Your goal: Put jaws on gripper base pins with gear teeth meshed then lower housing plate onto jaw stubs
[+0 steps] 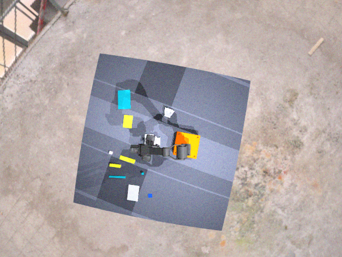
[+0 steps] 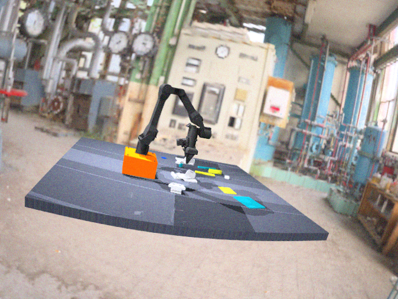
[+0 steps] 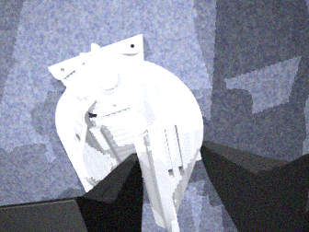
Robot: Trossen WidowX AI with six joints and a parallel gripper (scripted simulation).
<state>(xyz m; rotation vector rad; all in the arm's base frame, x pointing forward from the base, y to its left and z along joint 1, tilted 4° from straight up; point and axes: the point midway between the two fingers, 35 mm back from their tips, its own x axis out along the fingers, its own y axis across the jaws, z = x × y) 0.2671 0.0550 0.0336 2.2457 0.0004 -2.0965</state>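
Note:
The white gripper base (image 1: pixel 157 141) (image 2: pixel 185 176) lies under and beside my hand. In the wrist view its pierced flange (image 3: pixel 136 50) shows at the top, with a broad rounded white body and round knobs below it. My gripper (image 2: pixel 189 161) (image 3: pixel 170 155) points down over the base, shut on a white jaw (image 3: pixel 156 184), whose long narrow part runs toward the camera. White parts overlap here, so where the other jaw sits and whether teeth mesh cannot be told. A white rectangular piece (image 1: pixel 133 193) that looks like the housing plate lies apart, at the bottom in the top view.
A small white part (image 1: pixel 168 111) (image 2: pixel 176 187) stands beside the base. The arm stands on an orange box (image 1: pixel 194 146) (image 2: pixel 139 167). Several yellow, cyan, blue and white pieces lie around, among them a cyan sheet (image 1: pixel 124 99) (image 2: pixel 250 202) and a yellow sheet (image 1: pixel 128 121) (image 2: pixel 227 189).

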